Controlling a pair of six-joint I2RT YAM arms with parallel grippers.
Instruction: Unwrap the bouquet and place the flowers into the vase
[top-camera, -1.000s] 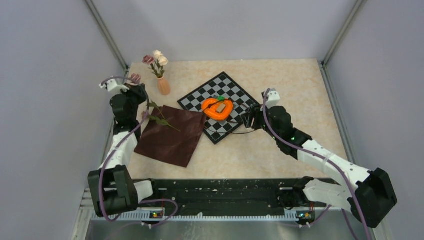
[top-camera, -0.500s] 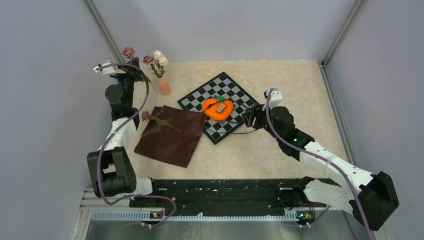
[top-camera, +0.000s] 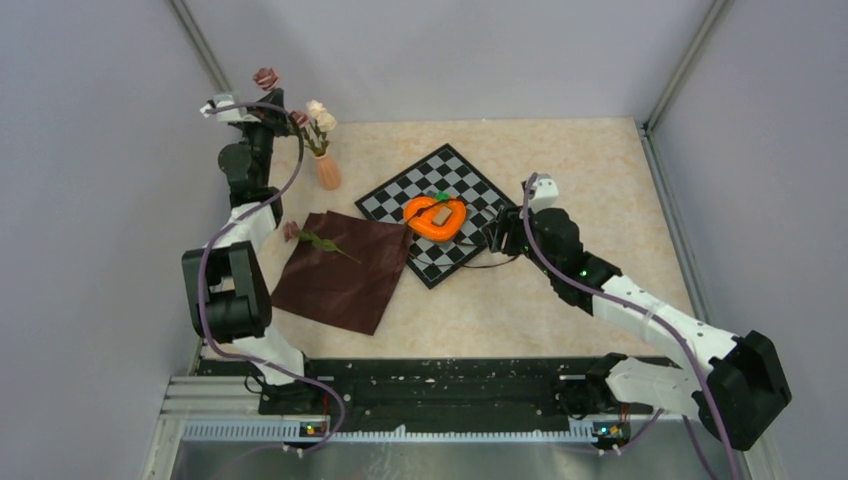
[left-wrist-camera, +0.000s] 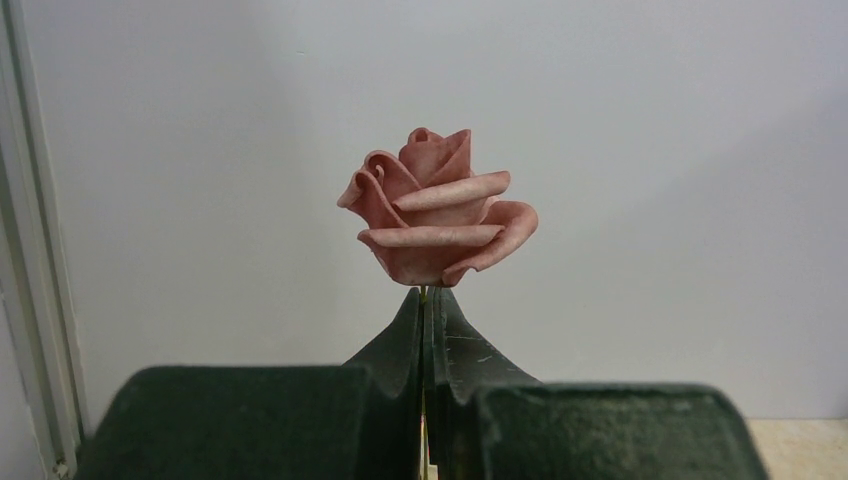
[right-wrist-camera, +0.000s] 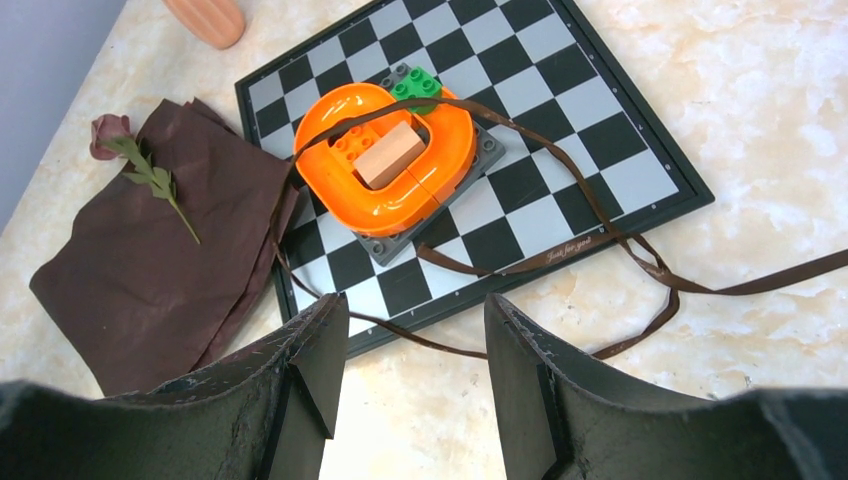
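Observation:
The bouquet's maroon cloth (top-camera: 340, 268) (right-wrist-camera: 150, 250) lies spread flat on the table, with one mauve rose (top-camera: 300, 236) (right-wrist-camera: 110, 132) lying on its far left corner. The terracotta vase (top-camera: 327, 172) (right-wrist-camera: 205, 18) stands behind it and holds cream and pink flowers (top-camera: 318, 117). My left gripper (top-camera: 262, 100) (left-wrist-camera: 428, 295) is raised left of the vase, shut on the thin stem of a pink rose (top-camera: 265, 78) (left-wrist-camera: 437, 205) that stands upright above the fingertips. My right gripper (top-camera: 492, 238) (right-wrist-camera: 415, 320) hangs open and empty over the table by the checkerboard's near edge.
A checkerboard (top-camera: 450, 170) (right-wrist-camera: 560, 90) carries an orange heart-shaped object (top-camera: 435, 217) (right-wrist-camera: 385, 160) with a few toy blocks in it. The loose brown ribbon (right-wrist-camera: 600, 235) trails over the board and onto the table. Grey walls stand close on the left and at the back.
My left gripper has lifted the pink rose higher, beside the flowers in the vase. The right arm has barely moved.

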